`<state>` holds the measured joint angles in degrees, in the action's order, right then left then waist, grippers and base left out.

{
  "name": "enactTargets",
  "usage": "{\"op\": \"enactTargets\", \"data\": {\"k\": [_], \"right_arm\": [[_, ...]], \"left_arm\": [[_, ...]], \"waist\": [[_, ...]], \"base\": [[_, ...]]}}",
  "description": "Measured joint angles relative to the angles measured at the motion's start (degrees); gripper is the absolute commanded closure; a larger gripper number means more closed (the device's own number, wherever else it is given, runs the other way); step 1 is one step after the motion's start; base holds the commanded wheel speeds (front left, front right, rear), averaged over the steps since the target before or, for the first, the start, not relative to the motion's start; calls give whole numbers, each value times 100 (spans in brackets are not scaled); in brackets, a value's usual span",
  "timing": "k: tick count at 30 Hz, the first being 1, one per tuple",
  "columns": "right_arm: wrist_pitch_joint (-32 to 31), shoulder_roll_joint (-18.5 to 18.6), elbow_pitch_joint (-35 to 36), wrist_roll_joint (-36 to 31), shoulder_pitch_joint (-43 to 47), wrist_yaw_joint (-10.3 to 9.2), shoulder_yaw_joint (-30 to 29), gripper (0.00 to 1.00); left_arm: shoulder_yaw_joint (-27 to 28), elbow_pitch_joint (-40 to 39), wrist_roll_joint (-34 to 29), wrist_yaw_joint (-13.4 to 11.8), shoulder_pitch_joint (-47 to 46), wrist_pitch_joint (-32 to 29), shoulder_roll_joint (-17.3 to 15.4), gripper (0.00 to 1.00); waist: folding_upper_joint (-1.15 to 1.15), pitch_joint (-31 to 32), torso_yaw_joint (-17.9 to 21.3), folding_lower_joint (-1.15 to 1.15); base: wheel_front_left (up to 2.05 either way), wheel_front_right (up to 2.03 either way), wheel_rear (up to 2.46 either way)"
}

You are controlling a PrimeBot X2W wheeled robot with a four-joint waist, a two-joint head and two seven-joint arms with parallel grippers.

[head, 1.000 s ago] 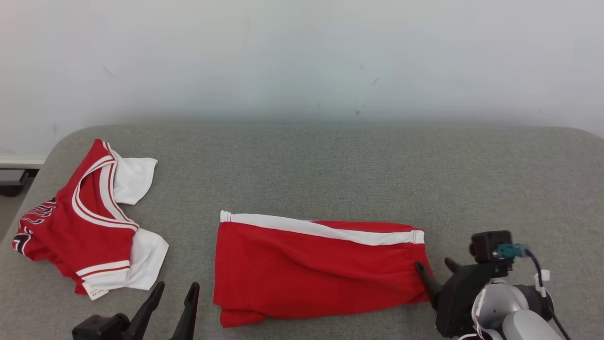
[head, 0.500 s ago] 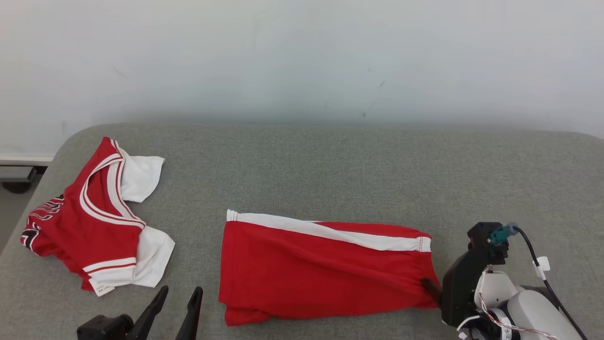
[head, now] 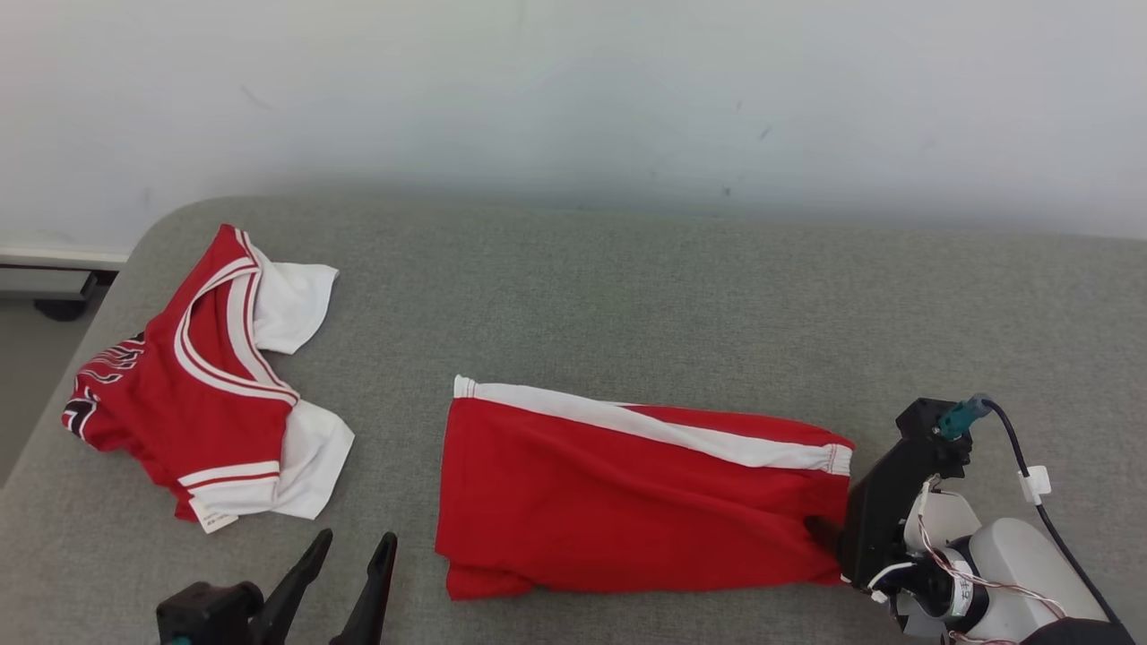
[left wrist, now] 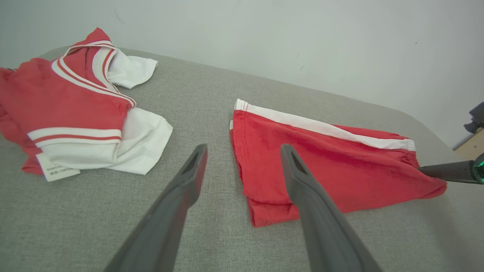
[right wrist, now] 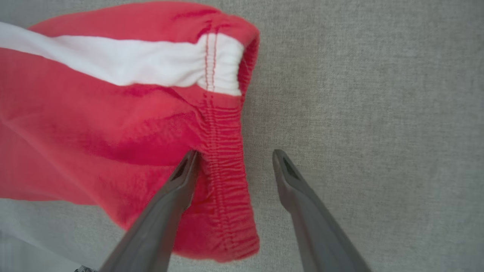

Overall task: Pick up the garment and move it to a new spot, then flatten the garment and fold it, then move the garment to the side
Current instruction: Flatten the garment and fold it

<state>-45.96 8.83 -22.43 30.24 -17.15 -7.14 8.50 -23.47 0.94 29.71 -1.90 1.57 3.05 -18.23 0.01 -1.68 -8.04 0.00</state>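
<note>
The garment (head: 627, 502) is a pair of red shorts with a white side stripe, lying folded flat on the grey padded table (head: 627, 287). Its elastic waistband (right wrist: 223, 151) points right. My right gripper (right wrist: 235, 154) is open and straddles that waistband edge: one finger rests over the red cloth, the other stands over bare table. In the head view a dark fingertip (head: 819, 528) touches the shorts' right end, below the black wrist. My left gripper (head: 355, 537) is open near the front edge, left of the shorts' hem (left wrist: 242, 151), holding nothing.
A red and white jersey (head: 206, 385) lies crumpled at the table's left end, close to the rounded corner and the drop to the floor. A pale wall runs behind the table. Bare grey surface stretches behind and to the right of the shorts.
The head camera has shifted, sliding the whole scene right and up. My right gripper has tipped down over the waistband, so only one dark fingertip now shows by the wrist. The shorts lie as before.
</note>
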Motion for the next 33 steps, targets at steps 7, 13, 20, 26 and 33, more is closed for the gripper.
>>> {"op": "enactTargets", "data": {"k": [7, 13, 20, 26, 33], "right_arm": [[-179, -191, -292, -8, -158, -1, -241, 0], [-303, -245, -445, -8, -332, -1, -294, 100], [-356, -210, -460, -12, -392, -1, -414, 100], [-425, 134, -376, -141, -372, -1, -642, 100], [-456, 787, -240, -411, -143, -1, -1211, 100]], "left_arm": [[-25, 45, 42, 54, -146, -8, 30, 0], [0, 147, 62, 91, -219, -2, 51, 0], [29, 194, 100, 91, -214, 8, 56, 0], [58, 204, 113, 91, -185, 65, 68, 0], [52, 208, 118, 91, -179, 104, 104, 0]], "waist": [[0, -120, -162, 0], [0, -205, -277, 0], [0, -214, -283, 0], [0, -203, -194, 0], [0, -205, -78, 0]], "base": [[0, 0, 0], [0, 0, 0], [0, 0, 0], [0, 0, 0], [0, 0, 0]]}}
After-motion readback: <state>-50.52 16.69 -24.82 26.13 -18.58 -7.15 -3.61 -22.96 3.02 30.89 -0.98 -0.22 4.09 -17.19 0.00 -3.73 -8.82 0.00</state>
